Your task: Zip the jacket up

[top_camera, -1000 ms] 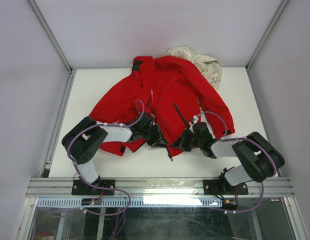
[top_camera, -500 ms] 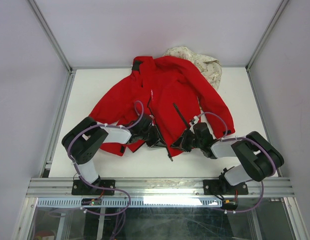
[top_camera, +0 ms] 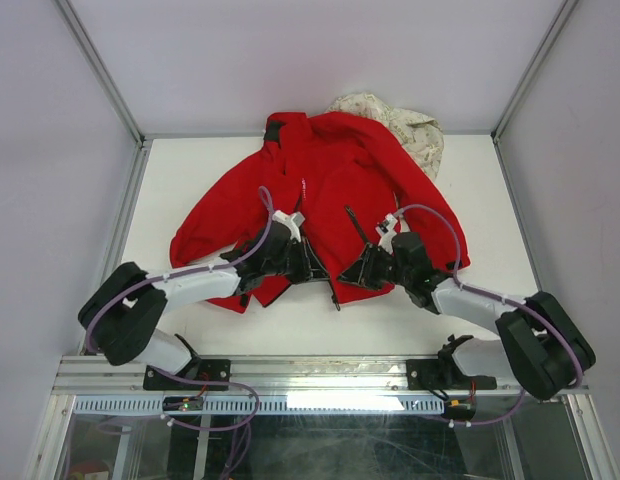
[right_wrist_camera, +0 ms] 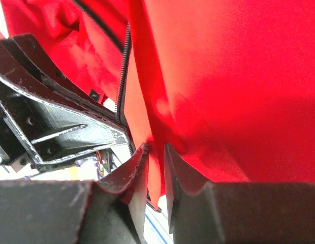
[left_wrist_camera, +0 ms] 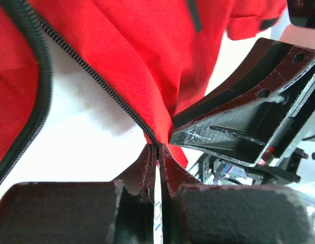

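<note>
Left gripper: fingers pressed almost together, nipping the bottom end of the jacket front edge, just where a dark line of zipper teeth runs out. Red cloth is caught only at the fingertips.
Right gripper: fingers drawn close, with a fold of red cloth loose between them. A second line of zipper teeth runs along the cloth edge near it.
Gripper spacing: seen from overhead, the left gripper and right gripper sit near each other at the hem, tips facing. They do not touch.
Jacket position: spread on the white table, collar at the far side, sleeves splayed outward, hem nearest the arm bases.
Front closure: open at the hem. The left wrist view shows bare table between two zipper edges.
Cream floral garment: bunched at the far right, partly under the jacket's shoulder.
</note>
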Robot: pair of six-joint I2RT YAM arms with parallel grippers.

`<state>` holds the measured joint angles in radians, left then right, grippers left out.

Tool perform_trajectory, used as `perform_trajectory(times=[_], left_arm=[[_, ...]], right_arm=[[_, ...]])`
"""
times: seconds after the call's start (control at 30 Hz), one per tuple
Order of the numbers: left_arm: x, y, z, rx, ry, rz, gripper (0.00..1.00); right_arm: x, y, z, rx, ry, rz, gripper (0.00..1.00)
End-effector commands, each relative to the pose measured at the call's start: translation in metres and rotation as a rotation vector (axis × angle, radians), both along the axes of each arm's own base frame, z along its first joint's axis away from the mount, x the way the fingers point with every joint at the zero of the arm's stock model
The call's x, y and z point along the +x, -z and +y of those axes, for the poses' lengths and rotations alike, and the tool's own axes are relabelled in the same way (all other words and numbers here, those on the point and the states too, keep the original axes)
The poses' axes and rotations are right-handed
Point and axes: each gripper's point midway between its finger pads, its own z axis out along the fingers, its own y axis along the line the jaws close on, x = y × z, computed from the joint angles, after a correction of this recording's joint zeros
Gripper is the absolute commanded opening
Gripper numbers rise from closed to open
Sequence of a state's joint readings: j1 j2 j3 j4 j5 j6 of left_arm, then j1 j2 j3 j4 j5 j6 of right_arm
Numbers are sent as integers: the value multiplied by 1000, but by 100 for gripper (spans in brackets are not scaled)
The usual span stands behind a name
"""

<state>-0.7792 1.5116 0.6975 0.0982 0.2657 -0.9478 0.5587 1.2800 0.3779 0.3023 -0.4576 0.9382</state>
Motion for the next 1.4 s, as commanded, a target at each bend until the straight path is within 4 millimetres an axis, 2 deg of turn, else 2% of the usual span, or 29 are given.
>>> perform_trajectory(times=[0.0,0.13,0.23,0.3,0.4,0.53,0.67,0.93,1.23,1.37], left_arm=[[9,-53,0,-54,55,-232,0],[9,-85,3,-93,79,-334,0],[6,-101,5,-112,94,-392,0],[4,-111,6,-130,112,-431,0],[-3,-125,5,-162,159,-480,0],[-11,-137,8,-180,207,-533,0],[-18,-145,9,-213,240,-552,0],[-24,-153,9,-239,273,-574,0],[-14,-157,21,-237,233,-605,0],[-13,-160,24,-248,233,-613,0]], right_arm=[[4,-37,5,-32,-169,-266,27],[1,-63,12,11,-220,-353,47],[-6,-77,19,48,-263,-409,58],[-8,-81,22,60,-272,-428,58],[-16,-88,26,99,-317,-477,64],[-21,-102,29,147,-351,-547,65],[-24,-113,32,183,-381,-596,61],[-36,-130,39,270,-458,-644,34],[-47,-136,45,324,-531,-648,31],[-49,-135,47,331,-546,-643,22]])
